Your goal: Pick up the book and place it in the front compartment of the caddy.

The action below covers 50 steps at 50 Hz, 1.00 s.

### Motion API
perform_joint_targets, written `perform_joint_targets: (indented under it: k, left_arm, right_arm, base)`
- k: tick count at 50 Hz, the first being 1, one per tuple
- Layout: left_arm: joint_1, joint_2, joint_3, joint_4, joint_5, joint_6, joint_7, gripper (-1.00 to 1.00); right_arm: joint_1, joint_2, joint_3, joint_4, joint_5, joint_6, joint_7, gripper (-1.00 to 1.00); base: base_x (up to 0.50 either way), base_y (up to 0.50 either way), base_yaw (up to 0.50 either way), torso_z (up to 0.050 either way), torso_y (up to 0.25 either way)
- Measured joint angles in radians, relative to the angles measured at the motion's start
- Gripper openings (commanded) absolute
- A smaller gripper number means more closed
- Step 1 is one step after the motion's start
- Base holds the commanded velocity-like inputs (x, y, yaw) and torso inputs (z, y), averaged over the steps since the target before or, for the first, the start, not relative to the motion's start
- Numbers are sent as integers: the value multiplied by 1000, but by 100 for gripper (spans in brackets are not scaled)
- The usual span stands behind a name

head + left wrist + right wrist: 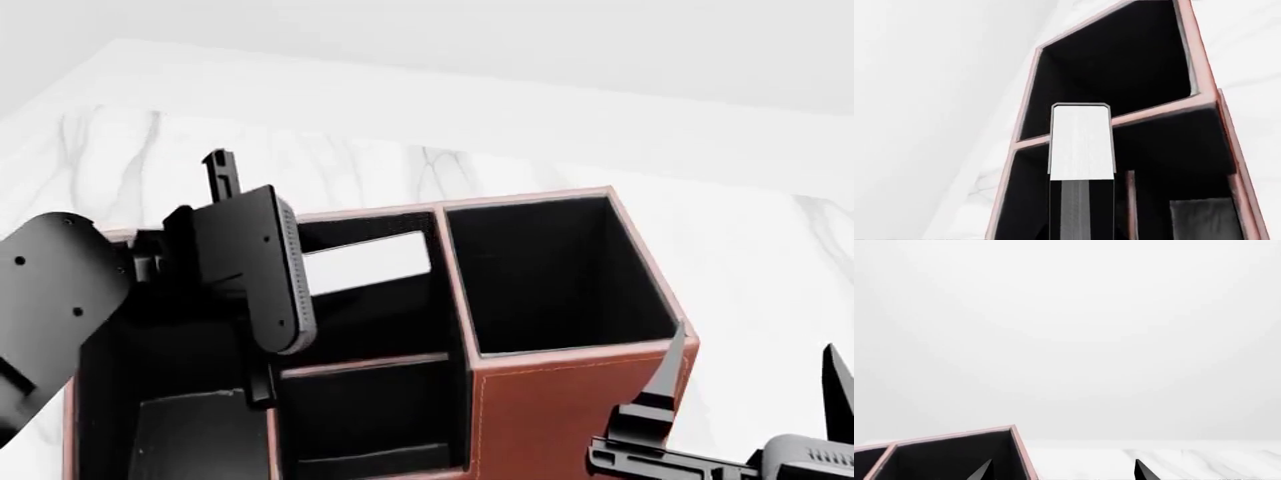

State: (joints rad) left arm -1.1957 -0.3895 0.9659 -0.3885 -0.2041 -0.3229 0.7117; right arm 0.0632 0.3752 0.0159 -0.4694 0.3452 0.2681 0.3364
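My left gripper (287, 285) is shut on the book (367, 262), a thin black book with a white page edge. It holds the book upright over the reddish-brown caddy (561, 410), above the rear middle cell just behind the low divider (367, 365). In the left wrist view the book (1081, 142) juts out from the gripper (1081, 225) across a pale-rimmed divider (1157, 111) between two black cells. I cannot tell whether the book touches the caddy. My right gripper (747, 400) is open and empty beside the caddy's right front corner; its dark tips show in the right wrist view (1062, 472).
The caddy stands on a white marble table (747, 260) with a white wall behind. The tallest square cell (554, 275) is at the caddy's right, and a long narrow cell (174, 420) is at its left under my left arm.
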Motion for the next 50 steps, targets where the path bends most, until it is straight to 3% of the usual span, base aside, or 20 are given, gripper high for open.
perform_joint_targets:
  k: [14,36,37,50]
  left_arm:
    - [-16,46,5,-146,-25,50,63,-100]
    - [-118,235,10,-762,-7,364,177,-100]
    - [-119,241,9,-778,-6,371,180,100]
    - [-131,292,-69,-873,2,401,175,100]
  right_arm:
    - [6,-1,-9,30,-4,-10,-1,100]
    - [23,-4,-27,93,-13,-23,-3,100]
    - [24,-4,-28,96,-14,-24,-3,100]
    - [27,-4,-30,121,-14,-36,-2,100]
  base:
    - [0,0,0,0,1]
    - [0,0,0,0,1]
    - [0,0,0,0,0]
    - [0,0,0,0,0]
